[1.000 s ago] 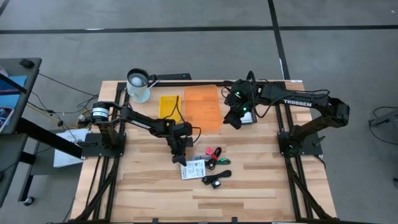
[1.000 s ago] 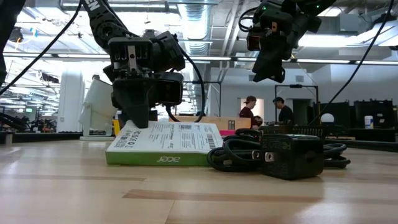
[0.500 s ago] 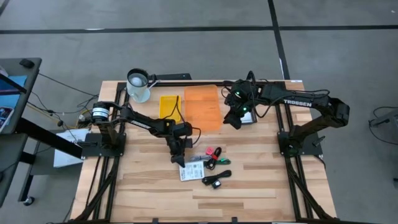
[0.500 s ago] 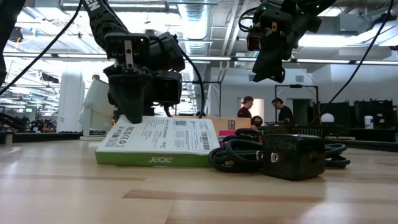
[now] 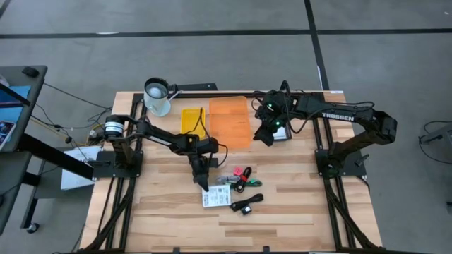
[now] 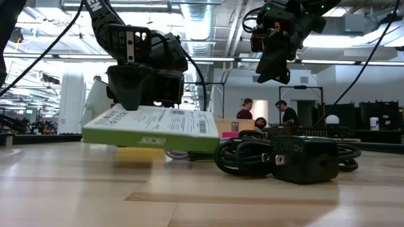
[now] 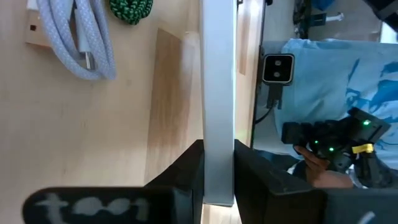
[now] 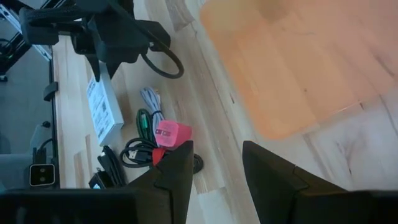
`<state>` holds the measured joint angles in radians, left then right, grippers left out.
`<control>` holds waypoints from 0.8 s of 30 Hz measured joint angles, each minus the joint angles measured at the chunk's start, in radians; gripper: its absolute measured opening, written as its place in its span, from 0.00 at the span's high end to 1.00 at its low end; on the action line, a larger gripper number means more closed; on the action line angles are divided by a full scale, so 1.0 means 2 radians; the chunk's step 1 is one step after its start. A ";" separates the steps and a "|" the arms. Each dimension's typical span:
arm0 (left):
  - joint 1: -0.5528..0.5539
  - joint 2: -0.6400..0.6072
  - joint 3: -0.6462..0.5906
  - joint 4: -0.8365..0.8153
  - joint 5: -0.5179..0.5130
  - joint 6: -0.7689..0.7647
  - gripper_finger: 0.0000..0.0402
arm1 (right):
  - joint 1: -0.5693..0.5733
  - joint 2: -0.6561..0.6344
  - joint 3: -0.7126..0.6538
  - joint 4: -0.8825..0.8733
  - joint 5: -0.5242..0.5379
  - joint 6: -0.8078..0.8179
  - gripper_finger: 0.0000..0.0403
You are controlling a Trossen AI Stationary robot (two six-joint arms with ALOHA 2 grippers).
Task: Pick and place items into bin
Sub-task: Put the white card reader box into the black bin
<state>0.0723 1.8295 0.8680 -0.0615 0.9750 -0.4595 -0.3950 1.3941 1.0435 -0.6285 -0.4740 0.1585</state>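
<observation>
Plainly, we have the left gripper (image 6: 129,101) with its jaws clamped on one edge of the white box (image 6: 151,126), a flat carton with a green side and printed labels, and the carton hangs tilted, its held end up off the tabletop (image 6: 202,195) and its far end low beside the black cable bundle (image 6: 284,157). We judge the risk sits in that edge grip: the jaws pinch only a narrow strip, so the carton's own weight could swing it down or let it slide out as the arm travels. In the left wrist view the carton (image 7: 217,99) runs straight out from between the fingers (image 7: 186,174), which confirms how little of it is held. Its low end could also drag on the black cable bundle and pull it along, or catch the green cable (image 8: 142,121) and the red-pink piece (image 8: 172,134) lying just beyond the carton. The orange bin (image 5: 229,121) lies beyond the carton, toward the far edge of the tabletop, so a swinging carton might clip its rim rather than clear it. The right gripper (image 5: 264,134) hovers beside that bin, jaws partly apart and holding nothing we can see; it stands near the drop path, and crowding there could end in contact.
</observation>
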 joint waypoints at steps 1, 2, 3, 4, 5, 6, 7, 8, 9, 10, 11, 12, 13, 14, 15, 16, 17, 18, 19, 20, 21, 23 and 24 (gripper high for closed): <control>0.002 -0.002 0.000 0.000 0.003 0.000 0.87 | 0.000 0.000 0.000 0.000 0.000 0.005 0.67; 0.003 -0.003 0.000 0.002 0.007 -0.002 0.87 | 0.000 0.000 0.000 0.000 0.000 0.011 0.67; 0.004 -0.006 0.000 0.000 0.007 -0.003 0.87 | 0.000 0.000 0.000 0.000 -0.001 0.014 0.67; 0.006 -0.010 0.000 -0.005 0.007 -0.004 0.87 | 0.001 0.000 0.000 0.000 -0.003 0.017 0.67; 0.008 -0.015 0.000 -0.004 0.007 -0.004 0.87 | 0.002 0.000 0.000 0.001 -0.006 0.018 0.67; 0.010 -0.021 0.000 -0.005 0.006 -0.004 0.87 | 0.004 0.000 0.000 0.002 -0.010 0.022 0.67; 0.013 -0.028 0.000 -0.009 0.006 -0.004 0.87 | 0.007 0.000 0.000 0.003 -0.012 0.028 0.67; 0.017 -0.035 0.000 -0.011 0.006 -0.004 0.87 | 0.010 0.000 0.000 0.005 -0.013 0.038 0.67; 0.021 -0.042 0.000 -0.015 0.006 -0.003 0.87 | 0.013 0.000 0.000 0.008 -0.013 0.049 0.67; 0.025 -0.049 0.000 -0.017 0.005 -0.003 0.87 | 0.017 0.000 0.000 0.010 -0.013 0.055 0.67; 0.030 -0.057 0.000 -0.020 0.003 -0.003 0.87 | 0.020 0.000 0.000 0.012 -0.015 0.056 0.67; 0.034 -0.066 0.000 -0.023 0.003 -0.002 0.87 | 0.024 0.000 0.000 0.014 -0.017 0.057 0.67; 0.038 -0.075 0.000 -0.022 0.001 -0.002 0.87 | 0.028 0.000 0.000 0.017 -0.020 0.057 0.67; 0.043 -0.084 0.000 -0.023 -0.003 -0.002 0.87 | 0.032 0.000 0.000 0.022 -0.023 0.059 0.67; 0.047 -0.094 0.000 -0.023 -0.007 -0.003 0.87 | 0.036 0.000 0.000 0.030 -0.025 0.068 0.67; 0.052 -0.104 0.000 -0.023 -0.012 -0.003 0.87 | 0.041 0.000 0.000 0.043 -0.025 0.080 0.67; 0.056 -0.115 0.000 -0.023 -0.018 -0.003 0.87 | 0.046 0.000 0.000 0.058 -0.026 0.095 0.67; 0.061 -0.126 0.000 -0.020 -0.026 -0.003 0.87 | 0.051 0.000 0.000 0.076 -0.025 0.112 0.67; 0.066 -0.138 0.000 -0.022 -0.035 -0.003 0.87 | 0.056 0.000 0.000 0.097 -0.022 0.131 0.67; 0.071 -0.149 0.000 -0.021 -0.044 -0.003 0.87 | 0.061 0.000 0.000 0.121 -0.015 0.153 0.67; 0.076 -0.160 0.000 -0.019 -0.053 -0.003 0.87 | 0.065 -0.001 0.000 0.144 -0.009 0.173 0.67; 0.086 -0.184 0.000 -0.020 -0.070 -0.003 0.87 | 0.072 -0.007 0.000 0.188 0.003 0.200 0.67; 0.091 -0.196 0.000 -0.019 -0.079 -0.003 0.87 | 0.074 -0.011 0.000 0.213 0.008 0.210 0.67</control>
<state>0.2551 1.4380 0.8677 -0.0989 0.8165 -0.4664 -0.2469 1.3725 1.0437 -0.2025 -0.4570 0.5791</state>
